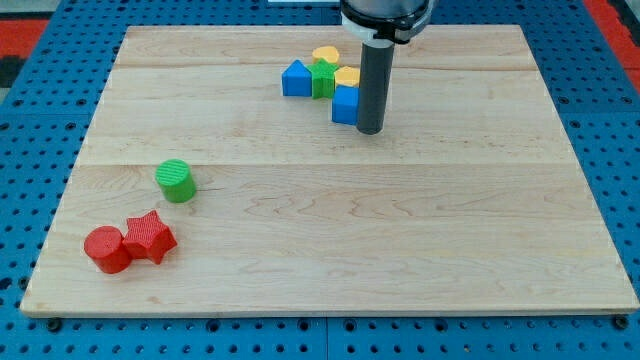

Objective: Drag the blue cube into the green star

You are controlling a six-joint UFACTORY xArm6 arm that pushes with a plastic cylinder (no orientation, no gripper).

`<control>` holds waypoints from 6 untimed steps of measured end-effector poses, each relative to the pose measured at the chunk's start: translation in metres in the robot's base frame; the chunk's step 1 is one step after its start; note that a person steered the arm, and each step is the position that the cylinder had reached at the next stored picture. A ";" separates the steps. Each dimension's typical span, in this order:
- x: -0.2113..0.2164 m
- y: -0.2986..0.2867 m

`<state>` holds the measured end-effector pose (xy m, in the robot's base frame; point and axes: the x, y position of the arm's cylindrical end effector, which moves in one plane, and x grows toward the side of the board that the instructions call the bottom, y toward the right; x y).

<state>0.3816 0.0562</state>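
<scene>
The blue cube (345,105) sits near the view's top centre, in a tight cluster of blocks. The green star (323,78) is just up and to the left of it, between a blue house-shaped block (296,79) and a yellow block (348,77). The cube touches the yellow block above it, and its upper-left corner is close to the green star. My tip (370,131) is down on the board right against the cube's right side. The dark rod hides part of the cube's right edge.
Another yellow block (325,54) sits at the top of the cluster. A green cylinder (176,180) stands at the view's left. A red cylinder (106,249) and a red star (149,236) touch each other at the lower left. Blue pegboard surrounds the wooden board (420,230).
</scene>
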 end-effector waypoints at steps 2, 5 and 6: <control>-0.035 0.000; 0.000 0.000; 0.001 -0.022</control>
